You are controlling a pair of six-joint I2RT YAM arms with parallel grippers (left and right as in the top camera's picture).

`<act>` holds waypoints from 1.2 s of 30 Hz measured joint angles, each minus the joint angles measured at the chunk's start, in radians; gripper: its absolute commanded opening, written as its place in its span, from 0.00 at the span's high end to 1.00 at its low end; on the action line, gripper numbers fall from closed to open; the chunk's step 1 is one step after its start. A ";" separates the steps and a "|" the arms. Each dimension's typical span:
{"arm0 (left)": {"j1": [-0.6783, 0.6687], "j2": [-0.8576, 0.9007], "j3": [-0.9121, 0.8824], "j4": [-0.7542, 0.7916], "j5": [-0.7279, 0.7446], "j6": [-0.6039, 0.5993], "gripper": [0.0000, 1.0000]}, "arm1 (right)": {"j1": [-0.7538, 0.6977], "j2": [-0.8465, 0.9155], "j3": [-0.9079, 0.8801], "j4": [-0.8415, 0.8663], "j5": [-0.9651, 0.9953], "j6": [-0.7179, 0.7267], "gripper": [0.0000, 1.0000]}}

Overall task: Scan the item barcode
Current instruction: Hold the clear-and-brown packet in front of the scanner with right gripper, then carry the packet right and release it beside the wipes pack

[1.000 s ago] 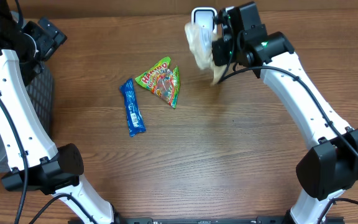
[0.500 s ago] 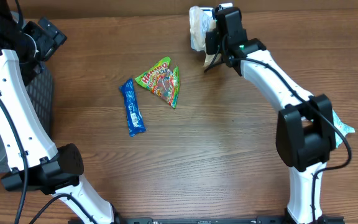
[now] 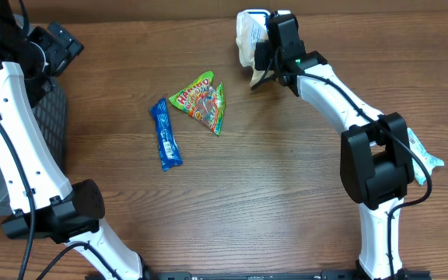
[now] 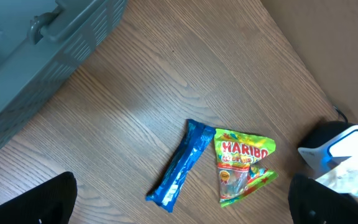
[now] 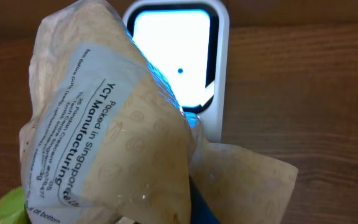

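While left fingers [image 4: 36,202] gape, right fingers [image 3: 263,48] pinch the packet [image 5: 123,137] facing the scanner [image 5: 173,50].

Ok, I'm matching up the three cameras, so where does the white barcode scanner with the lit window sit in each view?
Overhead: the white barcode scanner is at the top edge, just right of centre.
Left wrist: the scanner is at the right edge, below the middle.
Right wrist: the scanner is top centre, window glowing.
Shared landmark: the pale crinkly packet, against the scanner in all three views.
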 measured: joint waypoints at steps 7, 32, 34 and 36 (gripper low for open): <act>0.000 0.000 0.000 0.000 0.000 0.000 0.00 | 0.000 0.001 0.000 -0.019 -0.044 0.014 0.96; 0.000 0.000 0.000 -0.001 0.000 0.000 0.00 | -0.089 -0.221 0.471 -1.067 -0.243 0.018 0.96; 0.000 0.000 0.000 0.000 0.000 0.000 0.00 | -0.134 -0.281 0.486 -1.153 -0.242 0.019 0.96; 0.000 0.000 0.000 0.000 0.000 0.000 0.00 | -0.187 -0.324 0.497 -1.241 -0.223 0.018 0.96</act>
